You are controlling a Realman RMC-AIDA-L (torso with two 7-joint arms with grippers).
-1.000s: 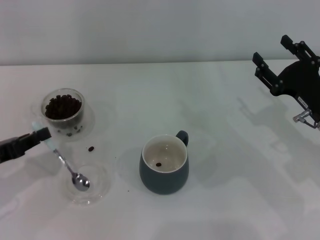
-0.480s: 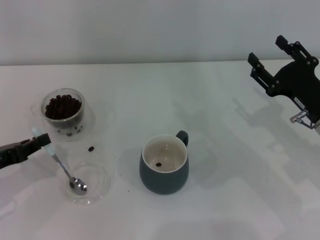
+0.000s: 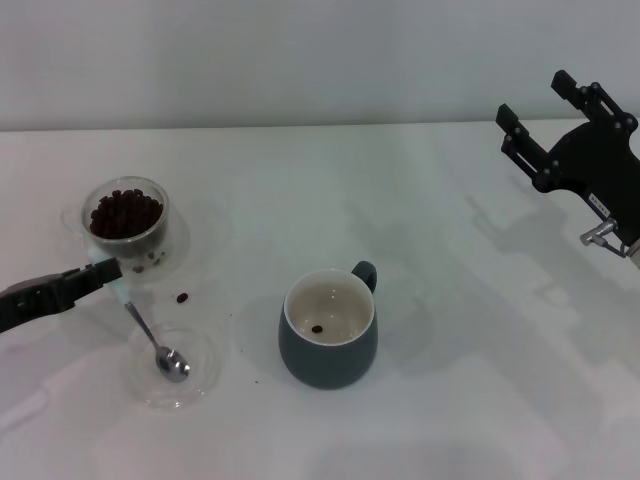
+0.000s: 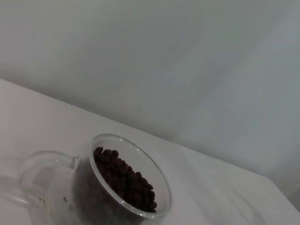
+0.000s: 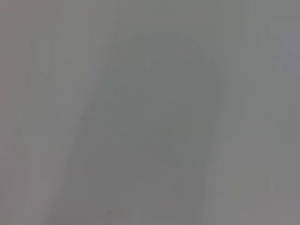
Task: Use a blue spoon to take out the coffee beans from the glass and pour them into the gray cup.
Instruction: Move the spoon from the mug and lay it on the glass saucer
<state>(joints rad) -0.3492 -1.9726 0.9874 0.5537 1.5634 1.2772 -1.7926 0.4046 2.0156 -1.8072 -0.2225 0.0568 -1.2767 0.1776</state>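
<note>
My left gripper [image 3: 100, 273] is shut on the pale-blue handle of the blue spoon [image 3: 148, 328]. The spoon hangs down and its empty silver bowl is over the flat clear dish [image 3: 175, 367]. The glass [image 3: 127, 223] holding the coffee beans [image 3: 125, 212] stands just behind the gripper; it also shows in the left wrist view [image 4: 117, 187] with its beans [image 4: 126, 180]. The gray cup [image 3: 328, 330] stands at centre with one bean inside. My right gripper [image 3: 545, 125] is open and raised at the far right, away from everything.
A stray bean [image 3: 182, 297] lies on the white table [image 3: 450, 380] between the glass and the dish. A small dark speck lies left of the gray cup. The right wrist view shows only blank grey surface.
My left gripper has shifted right and a little toward the glass with the spoon; the spoon bowl moved right over the dish. The right arm shifted slightly sideways, then held still.
</note>
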